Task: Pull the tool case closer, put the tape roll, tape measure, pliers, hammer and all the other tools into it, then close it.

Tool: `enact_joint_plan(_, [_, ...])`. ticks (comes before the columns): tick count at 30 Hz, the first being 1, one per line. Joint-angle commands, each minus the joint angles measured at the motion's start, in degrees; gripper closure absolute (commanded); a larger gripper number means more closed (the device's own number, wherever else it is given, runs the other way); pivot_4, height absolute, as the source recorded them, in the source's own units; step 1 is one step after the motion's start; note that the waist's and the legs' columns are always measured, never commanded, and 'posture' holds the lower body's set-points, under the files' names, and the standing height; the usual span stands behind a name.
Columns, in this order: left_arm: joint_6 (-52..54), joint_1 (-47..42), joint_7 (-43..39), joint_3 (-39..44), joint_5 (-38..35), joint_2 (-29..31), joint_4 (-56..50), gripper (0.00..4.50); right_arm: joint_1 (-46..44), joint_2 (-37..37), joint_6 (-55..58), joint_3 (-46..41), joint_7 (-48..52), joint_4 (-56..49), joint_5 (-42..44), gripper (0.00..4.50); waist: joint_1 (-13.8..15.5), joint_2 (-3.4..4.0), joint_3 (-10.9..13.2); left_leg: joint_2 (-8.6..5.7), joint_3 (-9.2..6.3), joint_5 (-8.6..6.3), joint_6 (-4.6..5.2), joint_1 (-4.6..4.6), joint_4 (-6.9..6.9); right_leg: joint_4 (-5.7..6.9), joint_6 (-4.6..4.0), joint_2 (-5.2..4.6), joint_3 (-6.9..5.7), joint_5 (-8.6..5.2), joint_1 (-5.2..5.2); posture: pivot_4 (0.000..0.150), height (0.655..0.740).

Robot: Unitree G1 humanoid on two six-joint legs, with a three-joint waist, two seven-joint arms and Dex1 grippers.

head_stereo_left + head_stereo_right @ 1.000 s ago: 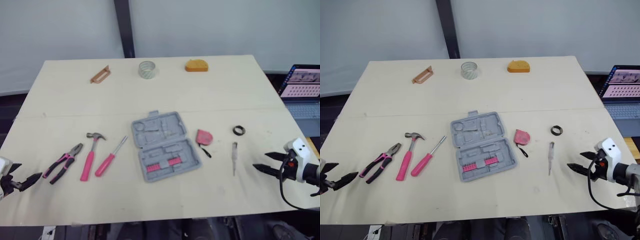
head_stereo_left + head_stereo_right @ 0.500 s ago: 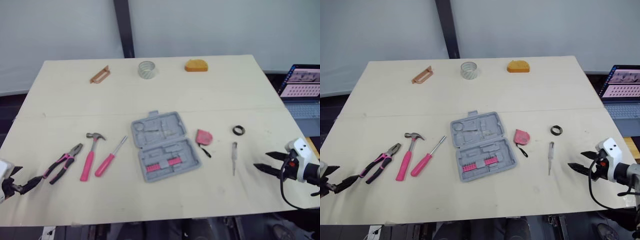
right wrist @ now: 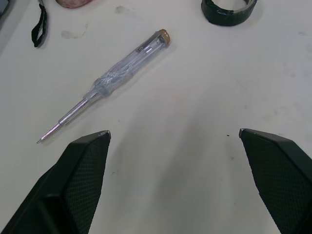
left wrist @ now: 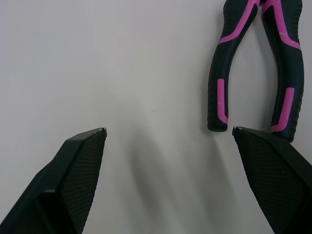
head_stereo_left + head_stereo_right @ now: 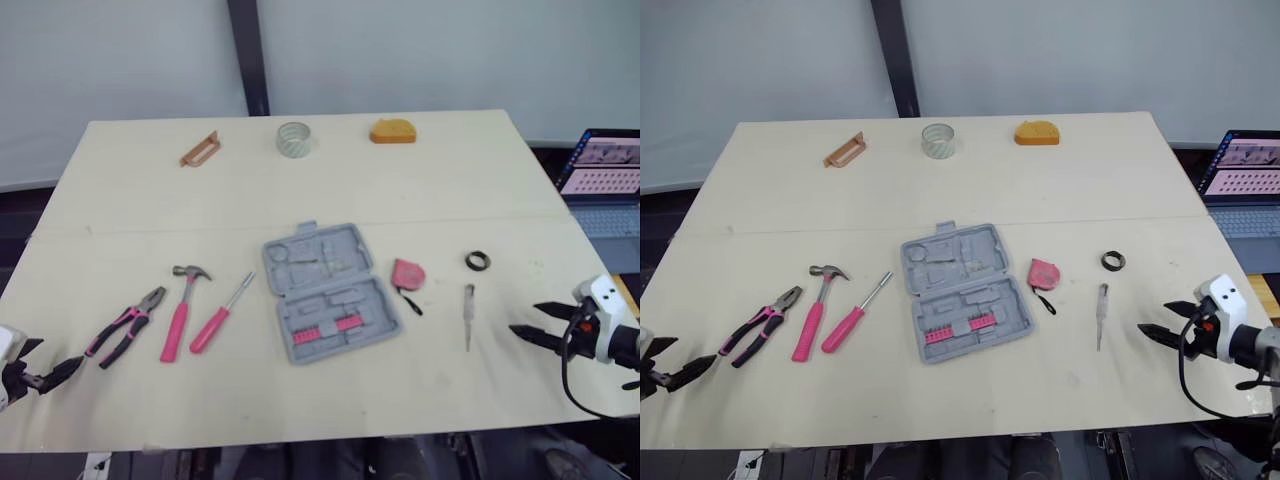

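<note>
The pale wooden table (image 5: pixel 480 190) carries everything, and as far as can be judged the job has hardly begun. The grey tool case (image 5: pixel 330 292) lies open and askew about mid-table, apart from the near edge, so pulling it closer looks not yet done. Its moulded recesses are bare apart from a row of pink bits in the near half. The left gripper (image 5: pixel 55 355) hovers at the near left corner with its two fingers spread wide and nothing between them, just short of the pliers' handles. The right gripper (image 5: pixel 525 317) hangs at the near right edge, likewise agape and empty, pointing toward the tools on that side. Left of the case, all loose on the table, lie the pink-handled hammer (image 5: pixel 178 310), the pliers (image 5: pixel 125 326) further left, and a pink screwdriver (image 5: pixel 222 313) between hammer and case. Right of the case lies the small pink tape measure (image 5: pixel 408 273), just beside it, then a clear test screwdriver (image 5: pixel 468 312) and, a little farther off, a black tape roll (image 5: pixel 478 261). Along the far edge, well apart from the case, sit a clear glass cup (image 5: pixel 294 138), an orange object (image 5: pixel 392 131) and a brown handle-like piece (image 5: pixel 200 149). What remains, then, is all of it: draw the case in, load every tool, shut the lid.
</note>
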Motion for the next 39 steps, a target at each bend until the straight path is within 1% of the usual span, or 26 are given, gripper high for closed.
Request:
enact_joint_plan(1, [1.6, 1.0, -1.0, 0.6, -1.1, 0.7, -3.7, 0.04, -1.0, -0.3, 2.1, -2.2, 1.5, -1.6, 2.6, 0.0, 0.0, 0.0, 0.0, 0.0, 0.0, 0.0, 0.0, 0.0, 0.0, 0.0, 0.0, 0.0, 0.0, 0.0, 0.0, 0.15, 0.74])
enact_joint_plan(3, [3.7, 1.5, -1.6, 0.7, -2.0, 0.4, -7.0, 0.04, -1.4, -0.4, 4.1, -2.5, 1.7, -3.9, 4.0, 0.0, 0.0, 0.0, 0.0, 0.0, 0.0, 0.0, 0.0, 0.0, 0.01, 0.01, 0.0, 0.0, 0.01, 0.0, 0.0, 0.15, 0.74])
enact_joint_plan(7, [12.6, 2.4, -1.8, 0.6, -6.1, -1.3, -21.9, 0.04, -2.1, 1.1, 11.3, -1.1, 0.6, -16.6, 8.0, 0.0, 0.0, 0.01, 0.0, 0.01, 0.0, 0.0, 0.0, -0.01, 0.04, 0.05, 0.0, 0.0, 0.06, 0.0, -0.02, 0.15, 0.74])
enact_joint_plan(9, [17.7, 2.1, -0.4, -1.2, -7.3, -2.5, -30.6, 0.04, -3.3, 2.9, 15.2, 0.6, -1.3, -23.3, 9.4, 0.0, 0.1, 0.01, 0.0, 0.04, -0.02, -0.01, -0.01, -0.01, 0.12, 0.13, 0.0, 0.02, 0.06, 0.0, -0.02, 0.15, 0.74])
enact_joint_plan(12, [24.8, 0.1, 2.9, -5.0, -8.4, -5.1, -41.7, 0.04, -6.3, 6.2, 18.9, 3.7, -4.4, -29.9, 9.2, 0.0, 0.2, 0.01, 0.0, 0.04, -0.04, -0.03, -0.03, -0.02, 0.15, 0.19, 0.0, 0.01, 0.08, 0.0, -0.03, 0.15, 0.74])
enact_joint_plan(14, [28.6, -1.7, 5.2, -7.7, -8.8, -7.0, -47.3, 0.56, -8.1, 7.8, 18.8, 6.0, -5.8, -31.8, 7.5, 0.0, 0.3, 0.01, 0.0, 0.03, -0.05, -0.04, -0.03, -0.03, 0.18, 0.21, 0.0, 0.01, 0.09, 0.0, -0.04, 0.15, 0.74])
enact_joint_plan(15, [30.4, -2.9, 6.3, -9.0, -9.0, -8.0, -49.5, 0.82, -9.2, 8.4, 18.7, 7.5, -6.9, -32.1, 6.1, 0.26, 0.4, 0.01, 0.0, 0.02, -0.05, -0.05, -0.03, -0.04, 0.2, 0.24, -0.01, 0.01, 0.09, 0.0, -0.05, 0.15, 0.74])
enact_joint_plan(16, [32.3, -4.0, 7.4, -10.3, -9.1, -9.0, -51.4, 1.22, -10.2, 9.0, 18.6, 8.9, -7.9, -32.3, 4.8, 0.53, 0.5, 0.0, 0.0, 0.02, -0.06, -0.05, -0.03, -0.05, 0.23, 0.25, -0.01, 0.01, 0.1, 0.0, -0.05, 0.15, 0.74])
enact_joint_plan(17, [34.0, -5.7, 9.0, -12.2, -8.8, -10.5, -53.3, 1.77, -11.3, 10.0, 18.7, 10.9, -8.8, -32.6, 3.4, 0.9, 0.6, 0.0, 0.0, 0.01, -0.06, -0.05, -0.03, -0.09, 0.26, 0.26, -0.01, 0.01, 0.1, 0.0, -0.07, 0.15, 0.74])
enact_joint_plan(19, [36.8, -8.7, 11.6, -15.5, -8.6, -13.4, -55.8, 2.66, -13.4, 12.0, 19.1, 13.9, -10.6, -32.6, 1.3, 1.72, 0.6, 0.0, 0.0, 0.01, -0.05, -0.05, -0.03, -0.09, 0.29, 0.3, -0.01, 0.01, 0.11, 0.01, -0.08, 0.15, 0.74])
enact_joint_plan(21, [38.6, -11.4, 13.4, -18.3, -8.6, -16.6, -56.7, 3.6, -15.4, 14.2, 18.2, 16.4, -12.1, -30.4, -0.9, 2.7, 0.6, 0.0, 0.0, 0.01, -0.06, -0.05, -0.03, -0.08, 0.31, 0.33, -0.02, 0.03, 0.11, 0.01, -0.08, 0.15, 0.74])
enact_joint_plan(22, [38.8, -12.3, 14.0, -19.6, -8.0, -17.7, -56.5, 4.16, -16.4, 15.1, 17.6, 17.4, -12.7, -29.0, -2.0, 3.3, 0.6, -0.01, 0.0, 0.01, -0.05, -0.05, -0.03, -0.07, 0.31, 0.35, -0.02, 0.03, 0.12, 0.01, -0.08, 0.15, 0.74])
enact_joint_plan(23, [39.2, -13.2, 14.6, -21.4, -7.3, -19.1, -56.1, 4.5, -17.7, 16.1, 16.6, 18.8, -13.3, -26.8, -3.6, 3.72, 0.6, -0.02, 0.0, 0.02, -0.06, -0.05, -0.03, -0.11, 0.32, 0.34, -0.02, 0.04, 0.12, 0.01, -0.11, 0.15, 0.74])
enact_joint_plan(24, [39.4, -13.7, 15.0, -23.0, -6.7, -20.0, -55.8, 4.5, -18.9, 16.9, 15.8, 19.9, -13.8, -24.9, -4.9, 4.29, 0.5, -0.02, 0.0, 0.01, -0.06, -0.05, -0.03, -0.09, 0.31, 0.36, -0.02, 0.04, 0.12, 0.01, -0.1, 0.15, 0.74])
enact_joint_plan(25, [39.6, -14.1, 15.4, -24.3, -6.1, -20.8, -55.6, 4.5, -19.9, 17.6, 15.1, 20.7, -14.0, -23.4, -6.0, 4.46, 0.3, -0.02, 0.0, 0.0, -0.05, -0.05, -0.03, -0.09, 0.31, 0.35, -0.02, 0.04, 0.12, 0.01, -0.1, 0.15, 0.74])
enact_joint_plan(30, [37.8, -14.3, 16.7, -30.3, -1.4, -22.8, -52.4, 4.5, -24.0, 20.5, 12.3, 23.5, -15.0, -16.1, -10.1, 4.46, 0.0, -0.02, 0.0, 0.01, -0.06, -0.05, -0.02, -0.12, 0.29, 0.35, -0.02, 0.06, 0.11, 0.01, -0.13, 0.15, 0.74])
enact_joint_plan(39, [34.6, -18.0, 16.9, -32.5, 0.7, -27.8, -45.5, 4.5, -28.0, 23.7, 9.5, 24.7, -15.1, -8.5, -13.9, 4.46, 0.0, -0.02, 0.0, 0.0, -0.1, -0.05, -0.03, -0.17, 0.36, 0.35, -0.02, 0.06, 0.12, 0.01, -0.13, 0.15, 0.74])
